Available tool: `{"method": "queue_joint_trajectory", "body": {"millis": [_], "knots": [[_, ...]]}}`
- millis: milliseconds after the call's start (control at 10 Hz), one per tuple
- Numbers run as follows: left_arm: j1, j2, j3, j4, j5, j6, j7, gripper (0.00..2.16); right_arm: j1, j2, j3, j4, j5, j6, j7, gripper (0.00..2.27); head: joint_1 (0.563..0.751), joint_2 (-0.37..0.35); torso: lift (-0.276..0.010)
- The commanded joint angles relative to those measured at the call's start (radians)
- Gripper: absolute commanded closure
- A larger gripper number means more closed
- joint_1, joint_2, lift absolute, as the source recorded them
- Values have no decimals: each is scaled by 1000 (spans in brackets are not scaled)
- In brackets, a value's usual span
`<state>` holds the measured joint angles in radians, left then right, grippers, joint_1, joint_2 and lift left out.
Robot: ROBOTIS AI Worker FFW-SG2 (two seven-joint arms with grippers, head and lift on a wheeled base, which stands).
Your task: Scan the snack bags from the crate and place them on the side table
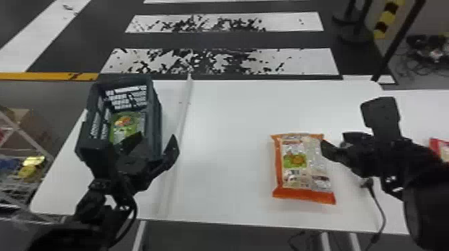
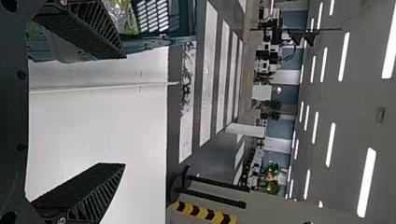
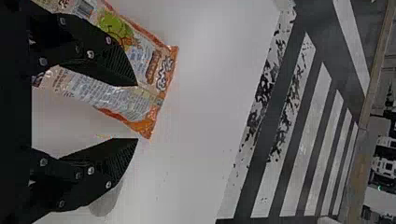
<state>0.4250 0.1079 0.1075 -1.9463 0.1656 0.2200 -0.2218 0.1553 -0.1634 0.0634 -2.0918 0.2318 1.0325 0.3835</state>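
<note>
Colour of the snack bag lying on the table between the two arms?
Orange ends on the bag, clearest in the head view.

Orange-edged snack bag (image 1: pixel 304 168) — dark blue-grey crate (image 1: pixel 154 110) — black-and-yellow striped post (image 1: pixel 386 16)

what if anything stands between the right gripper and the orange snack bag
Nothing visible: the open right gripper hovers close by the right side of the orange snack bag, which lies on the white table.

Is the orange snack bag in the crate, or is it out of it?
It is out: the orange snack bag lies on the white table, well to the right of the crate.
</note>
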Motion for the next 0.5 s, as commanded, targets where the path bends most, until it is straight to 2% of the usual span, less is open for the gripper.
{"method": "queue_joint_trajectory", "body": {"millis": [0, 400], "knots": [[1, 3, -2, -8, 0, 0, 2, 39, 9, -11, -31, 16, -3, 4, -2, 83, 695, 33, -50], [23, 4, -5, -55, -26, -3, 32, 39, -36, -18, -59, 170, -29, -12, -2, 83, 695, -16, -50]]}}
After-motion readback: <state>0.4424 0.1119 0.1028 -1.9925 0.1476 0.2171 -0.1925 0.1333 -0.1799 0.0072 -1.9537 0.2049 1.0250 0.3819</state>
